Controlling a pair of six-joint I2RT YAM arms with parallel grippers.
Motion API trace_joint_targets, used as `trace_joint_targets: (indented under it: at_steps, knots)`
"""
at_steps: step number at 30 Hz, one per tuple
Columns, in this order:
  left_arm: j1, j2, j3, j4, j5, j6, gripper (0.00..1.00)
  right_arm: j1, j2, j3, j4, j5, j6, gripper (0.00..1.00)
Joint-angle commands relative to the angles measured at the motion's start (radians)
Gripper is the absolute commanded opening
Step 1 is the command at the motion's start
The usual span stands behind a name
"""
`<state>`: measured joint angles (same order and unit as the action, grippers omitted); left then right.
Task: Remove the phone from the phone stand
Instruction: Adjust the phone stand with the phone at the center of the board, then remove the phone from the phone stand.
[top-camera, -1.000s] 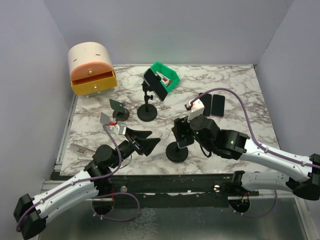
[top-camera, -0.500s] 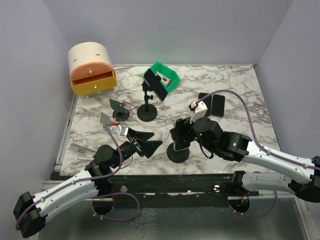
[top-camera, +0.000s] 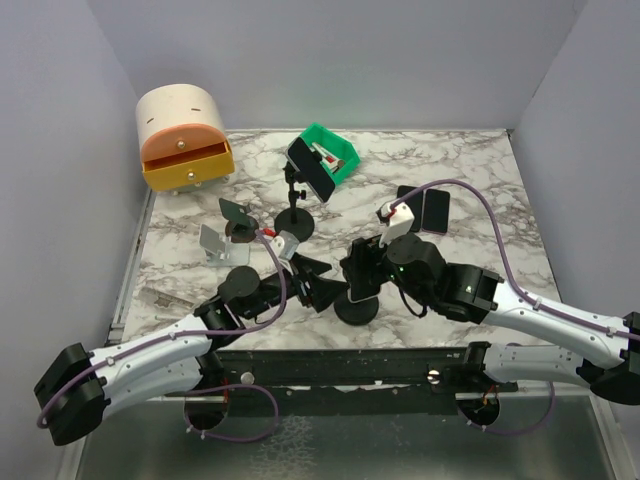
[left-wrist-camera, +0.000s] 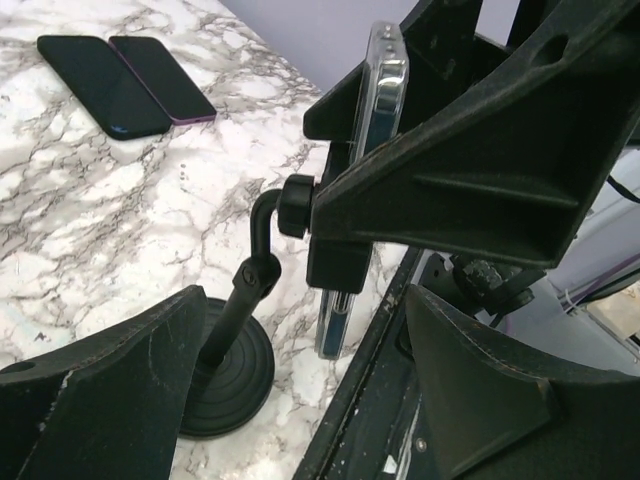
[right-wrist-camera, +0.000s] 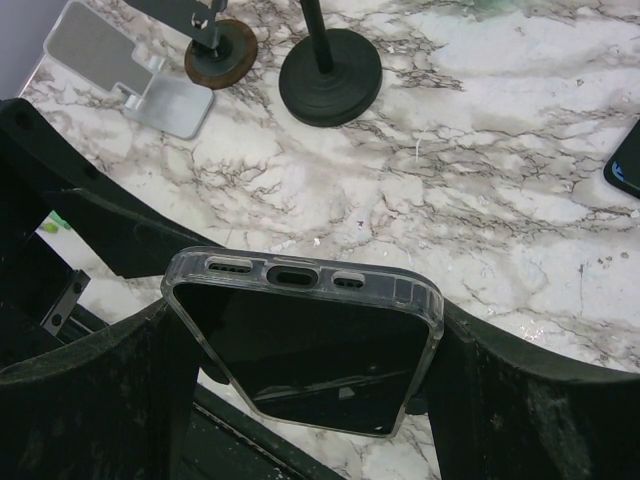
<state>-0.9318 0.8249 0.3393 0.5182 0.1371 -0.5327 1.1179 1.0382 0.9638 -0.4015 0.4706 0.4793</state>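
Over the last second the left gripper (top-camera: 318, 285) had moved a little to the right over the marble-patterned table (top-camera: 470, 170), from slightly left of the black round-based phone stand (top-camera: 355, 308) to just beside it. In its wrist view its fingers stood spread wide with nothing between the pads, and the stand's bent stem and base lay just ahead of them. The right gripper (top-camera: 362, 270) had barely shifted. It was clenched on the dark phone in a clear case (right-wrist-camera: 300, 350), one finger against each long side.

The phone was upright and appeared to sit in the stand's clamp, near the front edge of the table, so the removal was not yet done. The left arm's approach looked like preparation to brace the stand while the right pulled the phone free. That is a judgement only. A light base could tip or lift with the phone if it were not held down.

At the back of the table, a green plastic bin (top-camera: 340, 150) held something red and white, too small to identify. Farther left, a cream rounded cabinet (top-camera: 175, 105) had its yellow drawer (top-camera: 187, 162) partly out, with its contents not visible. A second black stand (top-camera: 293, 225) carried another phone, and two dark phones (top-camera: 425, 208) lay flat at the right.
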Motion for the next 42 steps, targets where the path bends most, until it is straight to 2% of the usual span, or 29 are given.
trace_joint_targets:
  at_steps: [1, 6, 10, 21, 27, 33, 35, 39, 42]
  knots:
    - [-0.007, 0.061, 0.060, 0.045, 0.056, 0.057, 0.82, -0.001, 0.021, 0.014, -0.023, -0.022, -0.002, 0.15]
    - [-0.009, 0.111, 0.080, 0.048, 0.056, 0.070, 0.79, -0.001, 0.027, 0.021, -0.017, -0.026, -0.004, 0.15]
    - [-0.012, 0.121, 0.077, 0.057, 0.007, 0.069, 0.72, -0.001, 0.035, 0.026, -0.017, -0.028, -0.001, 0.15]
    - [-0.018, 0.127, 0.065, 0.119, 0.024, 0.072, 0.59, -0.001, 0.045, 0.021, -0.013, -0.033, 0.007, 0.14]
    - [-0.018, 0.113, 0.053, 0.135, 0.024, 0.095, 0.34, -0.001, 0.041, 0.019, -0.017, -0.027, 0.013, 0.15]
    - [-0.019, 0.115, 0.043, 0.141, 0.034, 0.093, 0.23, -0.001, 0.031, 0.015, -0.018, -0.026, 0.018, 0.16]
    - [-0.019, 0.114, 0.039, 0.144, 0.038, 0.094, 0.16, -0.001, 0.027, 0.014, -0.018, -0.029, 0.023, 0.22]
    - [-0.021, 0.111, 0.036, 0.149, 0.037, 0.100, 0.02, -0.001, 0.014, 0.010, -0.013, -0.029, 0.035, 0.54]
    - [-0.021, 0.109, 0.036, 0.151, 0.031, 0.103, 0.00, -0.001, 0.007, 0.012, -0.017, -0.021, 0.042, 0.67]
